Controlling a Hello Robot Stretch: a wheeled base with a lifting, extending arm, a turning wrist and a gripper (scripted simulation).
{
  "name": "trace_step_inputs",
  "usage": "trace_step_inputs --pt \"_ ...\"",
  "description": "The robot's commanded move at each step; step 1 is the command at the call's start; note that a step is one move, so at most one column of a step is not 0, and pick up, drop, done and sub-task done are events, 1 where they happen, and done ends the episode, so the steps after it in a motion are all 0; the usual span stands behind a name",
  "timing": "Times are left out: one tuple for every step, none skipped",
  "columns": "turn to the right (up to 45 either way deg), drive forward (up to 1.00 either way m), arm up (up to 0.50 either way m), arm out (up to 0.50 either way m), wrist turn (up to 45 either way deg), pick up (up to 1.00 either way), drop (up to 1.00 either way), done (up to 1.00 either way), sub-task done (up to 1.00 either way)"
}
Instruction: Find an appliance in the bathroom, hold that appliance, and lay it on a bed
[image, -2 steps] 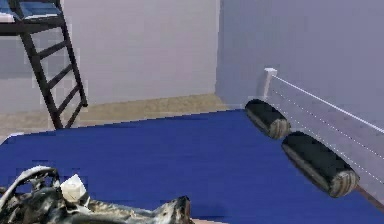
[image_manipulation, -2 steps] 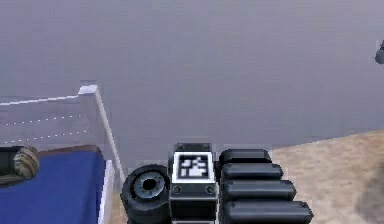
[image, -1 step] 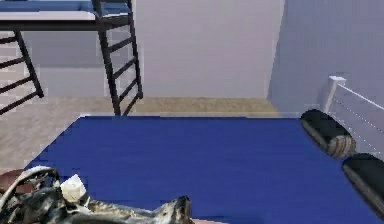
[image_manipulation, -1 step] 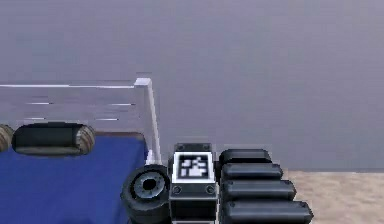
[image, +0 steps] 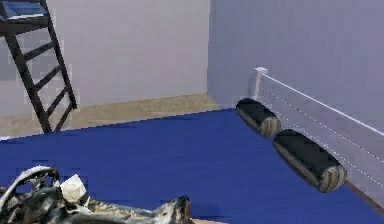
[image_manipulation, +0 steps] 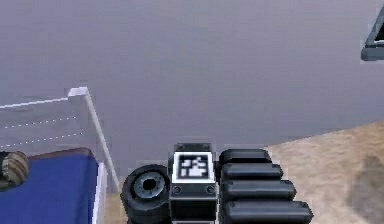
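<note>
A bed with a blue cover (image: 170, 150) spreads across the forward view, with a white railed headboard (image: 300, 100) on its right side. Two dark roll-shaped pillows (image: 258, 116) lie along that headboard. Before the cover's near left edge shows a mottled dark and pale part of my own body, with a ring-shaped part and a small white piece. In the arm side view the dark arm (image_manipulation: 255, 188) rises at the bottom, carrying a white marked square (image_manipulation: 192, 166). Left of it sits the gripper's dark round body (image_manipulation: 148, 192). Its far end is hard to make out, so I cannot tell whether it holds anything.
A dark raised bed frame with ladder-like legs stands by the pale wall at the forward view's upper left, over tan floor (image: 130, 110). The arm side view's left holds the bed's white corner post (image_manipulation: 85, 120) and blue cover (image_manipulation: 50, 190). A dark object (image_manipulation: 373, 40) sits at its upper right.
</note>
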Motion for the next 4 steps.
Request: trace_step_inputs --pt "-27.0 0.0 0.0 0.0 0.0 0.0 0.0 0.0 0.0" --pt "30.0 0.0 0.0 0.0 0.0 0.0 0.0 0.0 0.0" --pt "45.0 0.0 0.0 0.0 0.0 0.0 0.0 0.0 0.0" --pt "18.0 0.0 0.0 0.0 0.0 0.0 0.0 0.0 0.0"
